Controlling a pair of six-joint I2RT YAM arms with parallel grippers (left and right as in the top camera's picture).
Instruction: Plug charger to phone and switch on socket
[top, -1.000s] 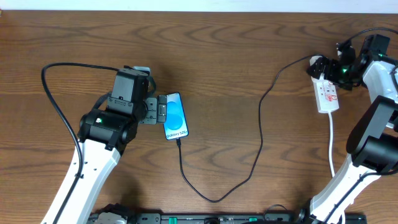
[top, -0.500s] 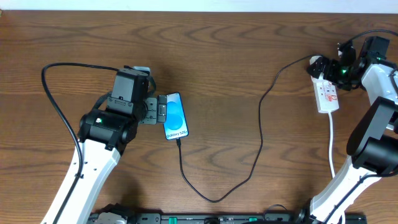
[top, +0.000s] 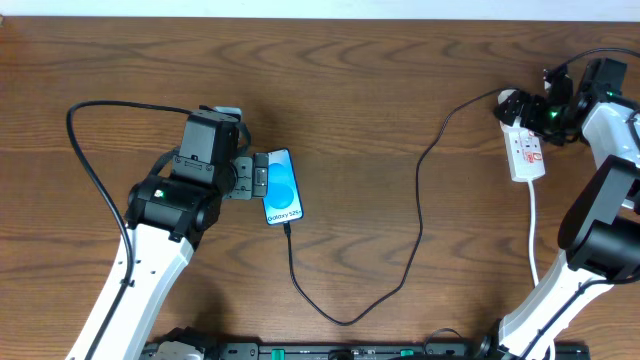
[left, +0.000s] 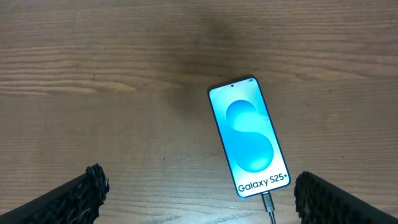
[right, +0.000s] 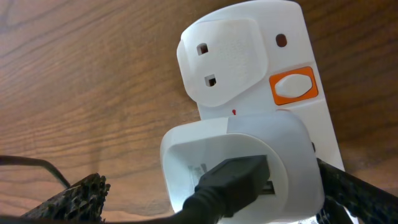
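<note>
Two grippers, both released: jaws spread wide, nothing gripped in either. At the middle of it all, the phone (top: 283, 187), flat on the wooden table (top: 380, 60), screen up, lit blue with a paler circle and "Galaxy S25+" in black.

Closest to the phone, the left gripper (top: 260, 178), overlapping one long edge of the phone when seen from overhead. From the left wrist, black ribbed fingertips (left: 81, 196) low at both sides, with the phone between them and nearer one than the other; touching neither.

Seated in the phone's text end, the small plug tip (top: 287, 227) of the charger (top: 418, 215). From there, thin black cable out beyond the text end in a loose loop, then back past the phone's level, well clear of the long edge opposite the left gripper.

Farthest from the phone, on that same side, the socket (top: 527, 150): a white strip with red marks, with the charger's black plug (right: 233, 180) pushed into a white adapter (right: 261, 140) on it. Just beside an empty outlet (right: 224, 56), an orange switch (right: 293, 87); on or off, impossible to tell. Over the adapter end of the socket, the right gripper (top: 535, 105), fingers wide to either side of the adapter. Off the socket's other end, a thick white cord (top: 533, 235).
</note>
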